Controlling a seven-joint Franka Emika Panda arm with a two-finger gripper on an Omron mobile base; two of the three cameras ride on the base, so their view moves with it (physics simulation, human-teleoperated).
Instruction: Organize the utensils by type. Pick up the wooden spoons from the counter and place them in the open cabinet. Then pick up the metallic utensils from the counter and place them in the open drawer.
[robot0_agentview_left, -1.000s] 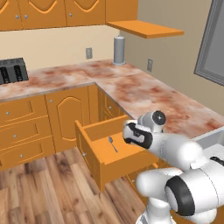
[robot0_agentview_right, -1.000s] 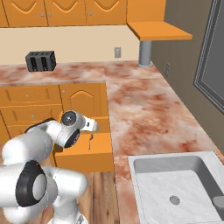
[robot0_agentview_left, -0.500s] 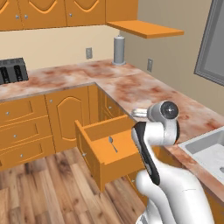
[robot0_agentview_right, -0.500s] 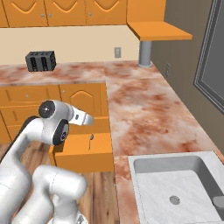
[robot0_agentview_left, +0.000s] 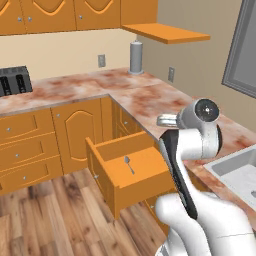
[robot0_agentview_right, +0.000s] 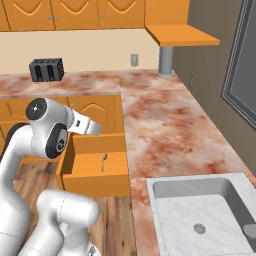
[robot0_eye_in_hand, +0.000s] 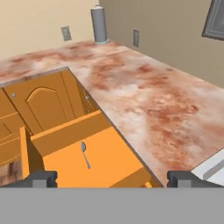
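The open orange drawer (robot0_agentview_left: 134, 194) juts out from below the counter, and a small metal spoon (robot0_agentview_left: 129, 164) lies on its floor. The hand view looks down on the same drawer (robot0_eye_in_hand: 111, 159) with the spoon (robot0_eye_in_hand: 84, 154) near its middle. My gripper (robot0_eye_in_hand: 111, 178) is open and holds nothing; its fingertips (robot0_eye_in_hand: 42, 177) stand wide apart, above and in front of the drawer. From the right base camera the hand (robot0_agentview_right: 85, 125) hangs over the drawer (robot0_agentview_right: 95, 185) and the spoon (robot0_agentview_right: 104, 161).
The marbled counter (robot0_eye_in_hand: 148, 96) runs in an L around the corner. A black toaster (robot0_agentview_left: 12, 80) sits at its far left, a grey cylinder (robot0_agentview_left: 136, 57) at the back under an orange shelf (robot0_agentview_left: 170, 34). A sink (robot0_agentview_right: 210, 215) lies at the right.
The arm has lifted up and away from the drawer, and the hand now sits higher over it. The spoon lies still in the drawer.
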